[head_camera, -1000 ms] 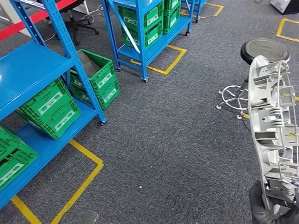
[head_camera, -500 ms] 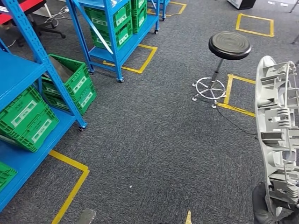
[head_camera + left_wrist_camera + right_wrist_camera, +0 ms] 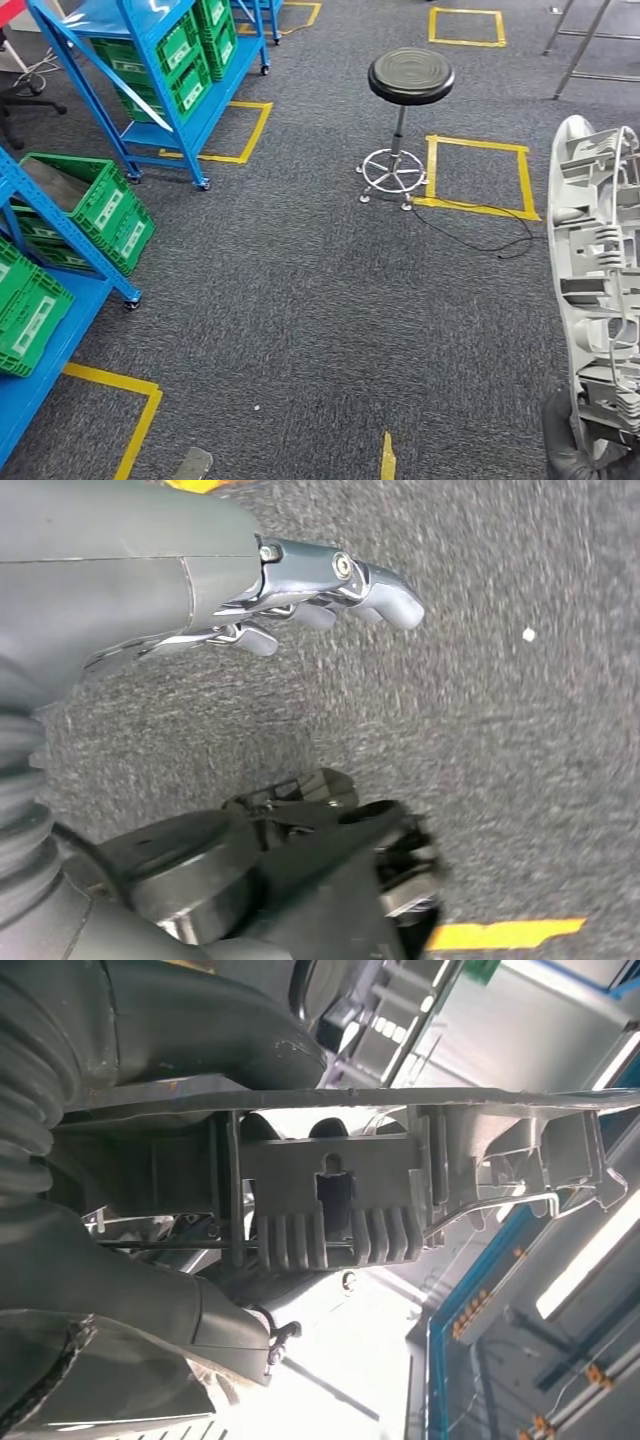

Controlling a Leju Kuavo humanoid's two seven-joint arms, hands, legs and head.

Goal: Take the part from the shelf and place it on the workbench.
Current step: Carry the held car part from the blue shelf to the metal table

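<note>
The part (image 3: 600,280) is a long grey moulded plastic piece with ribs and a thin wire, standing upright at the right edge of the head view. My right hand (image 3: 573,450) grips its lower end. Up close in the right wrist view the part (image 3: 340,1200) runs across the picture, with my right hand (image 3: 136,1290) clasped around it. My left hand (image 3: 302,595) hangs over the grey carpet with its fingers stretched out straight and nothing in it.
Blue shelves (image 3: 113,120) with green crates (image 3: 106,205) stand at the left. A black round stool (image 3: 410,78) stands ahead on the carpet, beside a yellow floor square (image 3: 475,175) with a black cable (image 3: 483,240). Metal table legs (image 3: 577,45) show far right.
The whole view has swung to the right: shelves and crates slid left, the stool came toward the middle. The part stays held upright in my right hand.
</note>
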